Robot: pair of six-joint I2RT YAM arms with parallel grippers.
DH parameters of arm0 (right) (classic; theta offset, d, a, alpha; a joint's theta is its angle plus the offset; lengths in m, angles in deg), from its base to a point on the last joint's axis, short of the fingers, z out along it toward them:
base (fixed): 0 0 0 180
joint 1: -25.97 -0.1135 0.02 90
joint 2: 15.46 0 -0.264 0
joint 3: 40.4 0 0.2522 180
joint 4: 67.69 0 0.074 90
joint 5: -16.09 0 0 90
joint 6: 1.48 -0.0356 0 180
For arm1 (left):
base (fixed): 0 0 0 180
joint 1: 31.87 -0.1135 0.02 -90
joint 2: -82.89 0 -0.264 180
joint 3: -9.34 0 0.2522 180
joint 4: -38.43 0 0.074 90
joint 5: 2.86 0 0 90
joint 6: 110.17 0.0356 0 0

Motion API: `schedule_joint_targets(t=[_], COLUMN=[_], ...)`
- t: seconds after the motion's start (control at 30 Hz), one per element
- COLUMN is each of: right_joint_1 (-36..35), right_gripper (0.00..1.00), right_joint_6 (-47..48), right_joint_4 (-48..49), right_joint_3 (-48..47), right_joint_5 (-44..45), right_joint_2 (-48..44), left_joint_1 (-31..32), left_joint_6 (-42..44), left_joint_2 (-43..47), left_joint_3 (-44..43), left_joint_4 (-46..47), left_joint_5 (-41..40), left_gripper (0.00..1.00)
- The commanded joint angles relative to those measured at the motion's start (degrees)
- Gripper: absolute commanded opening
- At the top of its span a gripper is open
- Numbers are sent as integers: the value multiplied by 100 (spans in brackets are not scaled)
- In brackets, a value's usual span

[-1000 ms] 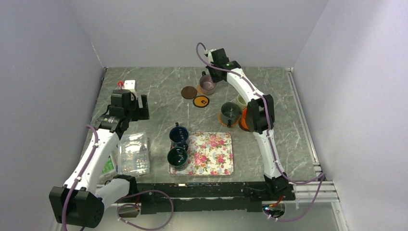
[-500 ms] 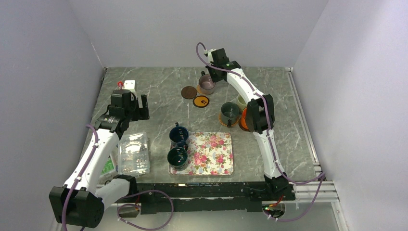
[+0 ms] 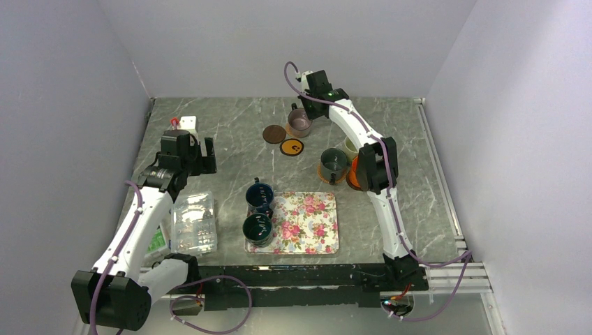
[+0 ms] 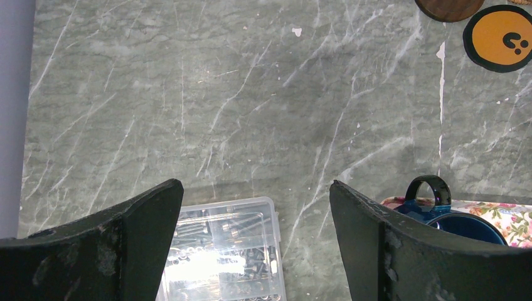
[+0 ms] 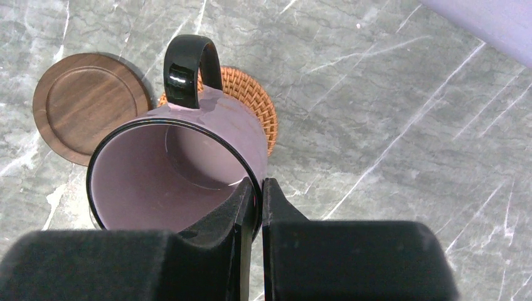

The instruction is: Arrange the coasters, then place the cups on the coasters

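Right hand (image 5: 257,188) clamped on mauve cup (image 5: 157,182) rim, left hand (image 4: 256,188) spread wide, empty

Six cups: a mauve cup (image 3: 300,123), a navy cup (image 3: 260,196), two dark green cups (image 3: 334,161) (image 3: 257,229), a pale cup (image 3: 350,145), an orange cup (image 3: 354,177). Five coasters in view: one brown coaster (image 3: 274,133), one black-and-orange coaster (image 3: 292,147), one woven coaster (image 5: 252,94), two half-hidden coasters (image 3: 324,175). One flowered tray (image 3: 311,218), one clear box (image 3: 193,223)

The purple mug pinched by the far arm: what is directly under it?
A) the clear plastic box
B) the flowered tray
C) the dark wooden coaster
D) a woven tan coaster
D: the right wrist view shows the woven tan coaster poking out beneath the purple mug, the dark wooden coaster lying beside it.
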Motion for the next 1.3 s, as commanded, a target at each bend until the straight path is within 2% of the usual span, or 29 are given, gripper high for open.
schedule_joint_targets(t=[0.0,1.0,1.27], right_joint_1=[16,57,62], right_gripper=[0,0,15], right_joint_6=[-2,79,149], right_joint_4=[657,622,586], right_joint_3=[-377,-373,-371], right_joint_5=[-74,-280,-380], right_joint_2=[-246,8,101], left_joint_1=[27,28,28], left_joint_6=[52,51,51], left_joint_2=[28,36,33], left_joint_3=[-194,-192,-194], left_joint_4=[99,104,99], left_joint_5=[-55,-47,-22], left_gripper=[94,94,94])
